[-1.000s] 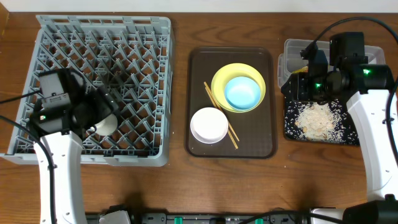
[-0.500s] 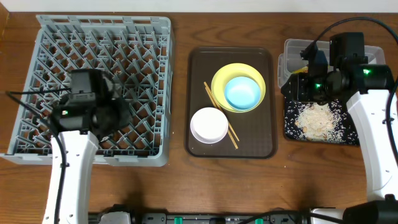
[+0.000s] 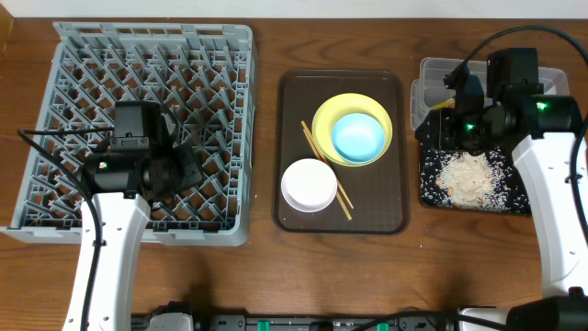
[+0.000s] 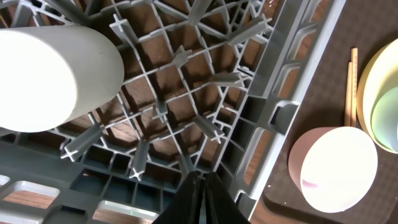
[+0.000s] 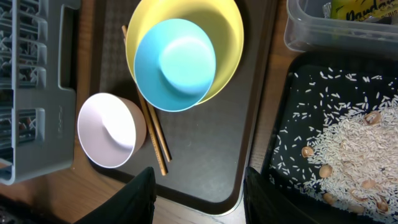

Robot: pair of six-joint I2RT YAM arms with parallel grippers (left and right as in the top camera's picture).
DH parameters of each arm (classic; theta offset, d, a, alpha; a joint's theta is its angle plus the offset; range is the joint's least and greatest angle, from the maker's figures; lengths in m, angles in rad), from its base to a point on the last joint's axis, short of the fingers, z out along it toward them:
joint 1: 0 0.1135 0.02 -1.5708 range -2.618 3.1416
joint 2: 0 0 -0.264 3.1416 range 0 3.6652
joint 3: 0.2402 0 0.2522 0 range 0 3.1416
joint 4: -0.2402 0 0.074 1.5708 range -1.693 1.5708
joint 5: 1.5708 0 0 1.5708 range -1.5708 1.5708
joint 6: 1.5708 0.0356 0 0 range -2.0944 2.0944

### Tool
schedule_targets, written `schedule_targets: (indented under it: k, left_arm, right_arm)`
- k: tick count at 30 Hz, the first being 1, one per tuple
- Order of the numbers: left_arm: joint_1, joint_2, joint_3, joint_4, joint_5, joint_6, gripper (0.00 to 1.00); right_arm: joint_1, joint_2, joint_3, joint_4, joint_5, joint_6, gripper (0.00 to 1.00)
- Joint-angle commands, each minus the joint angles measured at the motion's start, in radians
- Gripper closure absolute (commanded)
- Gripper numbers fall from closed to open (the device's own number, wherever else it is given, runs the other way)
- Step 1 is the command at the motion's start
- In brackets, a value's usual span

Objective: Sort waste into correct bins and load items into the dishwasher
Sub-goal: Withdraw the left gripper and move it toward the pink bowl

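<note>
On the tray (image 3: 386,216), chopsticks (image 3: 317,152) lie diagonally, top-left to bottom-right; left end effector (image 4: 200,186) pressed together, right end effector (image 5: 199,199) apart.

We record that the left gripper (image 4: 200,184) has drawn away from the small white cup (image 4: 53,74) and travelled toward 3 o'clock over the dish rack (image 3: 241,138). Its jaws, formerly wide, are now closed on nothing. The cup, previously at the fingertips, now stands at the gripper's 10 o'clock, apart
</note>
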Motion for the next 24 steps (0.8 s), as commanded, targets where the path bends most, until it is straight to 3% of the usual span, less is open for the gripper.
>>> schedule_targets:
  k: [1,6,15,24]
  left_arm:
    - [-0.003,0.008,0.002,-0.003,-0.019,-0.003,0.92]
    - [-0.003,0.008,0.002,-0.003,-0.019,-0.037,0.92]
    - [-0.063,0.008,0.002,-0.112,0.0,-0.211,0.93]
    - [-0.104,0.008,0.002,-0.107,0.0,-0.243,0.92]
  right_arm:
    - [-0.006,-0.01,0.005,-0.002,0.002,-0.019,0.57]
    - [-0.006,-0.01,0.005,-0.002,0.002,-0.019,0.57]
    - [-0.006,-0.01,0.005,-0.006,0.002,-0.019,0.57]
    - [-0.006,-0.01,0.005,-0.017,0.002,-0.019,0.57]
